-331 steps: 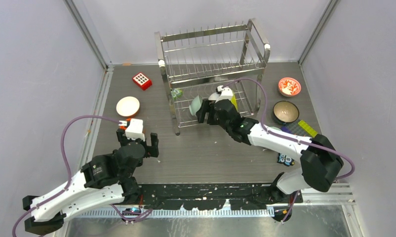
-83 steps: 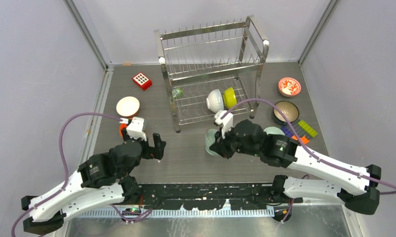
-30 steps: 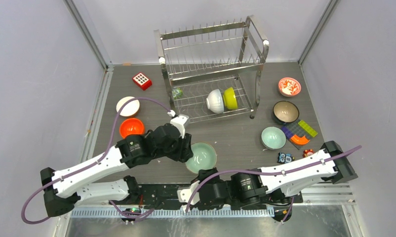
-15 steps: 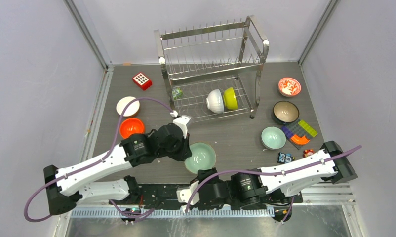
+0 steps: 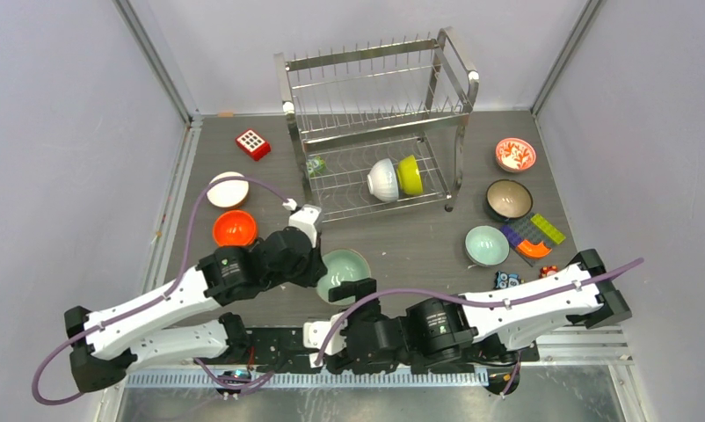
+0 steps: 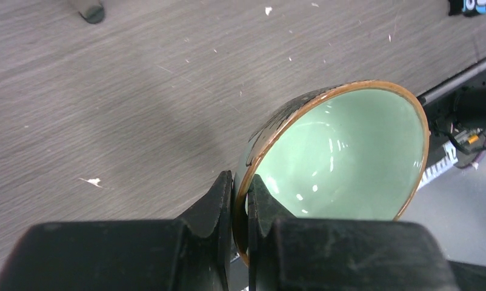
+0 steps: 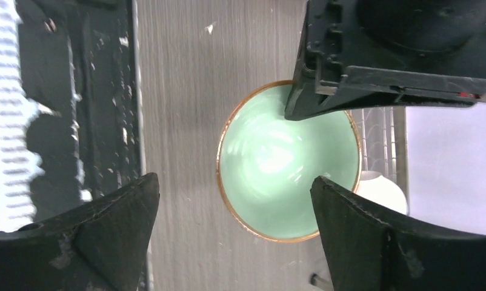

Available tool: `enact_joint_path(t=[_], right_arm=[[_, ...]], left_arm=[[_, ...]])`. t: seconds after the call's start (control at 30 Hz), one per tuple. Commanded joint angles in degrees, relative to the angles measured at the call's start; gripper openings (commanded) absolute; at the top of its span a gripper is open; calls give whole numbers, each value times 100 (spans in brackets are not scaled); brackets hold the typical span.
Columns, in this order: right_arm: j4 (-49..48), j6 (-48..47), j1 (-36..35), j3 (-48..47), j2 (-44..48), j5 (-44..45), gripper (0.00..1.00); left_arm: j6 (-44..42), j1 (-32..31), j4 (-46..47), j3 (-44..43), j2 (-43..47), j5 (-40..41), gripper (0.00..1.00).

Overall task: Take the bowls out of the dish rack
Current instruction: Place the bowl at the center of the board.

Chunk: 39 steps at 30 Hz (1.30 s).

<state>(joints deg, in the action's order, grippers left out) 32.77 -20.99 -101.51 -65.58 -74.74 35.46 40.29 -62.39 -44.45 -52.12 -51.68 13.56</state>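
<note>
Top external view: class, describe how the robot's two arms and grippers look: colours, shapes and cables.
Both the left arm and right arm have white link shells with bulky black joints. A purple cable loops along each. The grippers' fingers are matte black and wedge-shaped, tapering to the tips.

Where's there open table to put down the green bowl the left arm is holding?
Barest: the table in front of the dish rack, between the held green bowl and the other green bowl. Also the far left corner, beside the red block. Crowded: the right side, where that other bowl, a dark bowl and toy bricks sit close.
</note>
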Motion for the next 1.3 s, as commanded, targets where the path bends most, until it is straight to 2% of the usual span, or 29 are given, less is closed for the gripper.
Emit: enact_joint_path(t=[0.0, 0.23, 0.3, 0.43, 0.6, 0.83, 0.97, 1.1, 1.27], right_arm=[[50, 1040, -34, -782, 103, -133, 100], [-34, 2591, 267, -1640, 201, 423, 100], [35, 3169, 687, -1762, 322, 8, 100], [-172, 4275, 1870, -1492, 789, -899, 100], [-434, 5272, 2639, -761, 1339, -742, 100], [-498, 6529, 2996, 285, 1887, -183, 96], [-1582, 7096, 3072, 1234, 1996, -474, 87], [-1871, 7260, 3076, 1194, 1314, -832, 75], [-1896, 7107, 2956, 812, 692, -946, 74]], left_arm=[[8, 1, 23, -287, 366, 923, 0], [-231, -1, -402, -529, 937, 1927, 0], [-153, 1, -447, -415, 1136, 2074, 0], [169, -1, -611, -73, 1571, 2330, 0], [498, 3, -933, 216, 1942, 2500, 0], [786, 3, -917, 559, 2073, 2536, 0], [928, -1, -600, 718, 1970, 2377, 0], [1273, 0, -314, 811, 1805, 2103, 0], [1853, -1, -251, 859, 1476, 1742, 0]])
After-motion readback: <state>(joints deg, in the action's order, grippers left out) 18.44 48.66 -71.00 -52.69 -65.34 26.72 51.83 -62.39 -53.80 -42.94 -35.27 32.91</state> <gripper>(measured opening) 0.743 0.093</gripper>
